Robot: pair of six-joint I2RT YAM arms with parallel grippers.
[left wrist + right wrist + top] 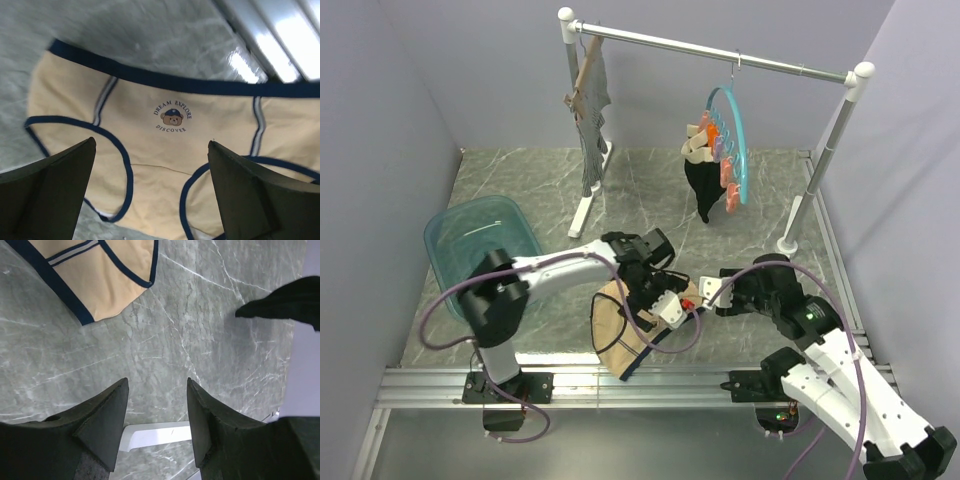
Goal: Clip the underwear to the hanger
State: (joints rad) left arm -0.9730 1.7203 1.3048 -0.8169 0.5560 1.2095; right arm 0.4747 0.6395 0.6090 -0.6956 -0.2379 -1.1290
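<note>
The tan underwear [613, 332] lies flat on the marble table near the front edge. In the left wrist view it [165, 150] shows dark blue trim and a small bear logo. My left gripper [667, 304] is open and empty, hovering just above its crotch area with the fingers [60, 185] spread on either side. My right gripper [708, 291] is open and empty over bare table just right of the underwear, whose corner [100, 275] shows at the top left of the right wrist view. The teal ring hanger [739, 150] with coloured clips hangs from the rail at the back right.
A black underwear [704, 192] hangs clipped to the hanger and also shows in the right wrist view [285, 302]. A grey striped garment [591, 115] hangs at the rail's left end. A teal basin [480, 245] stands at the left. The rack's white feet [583, 212] stand on the table.
</note>
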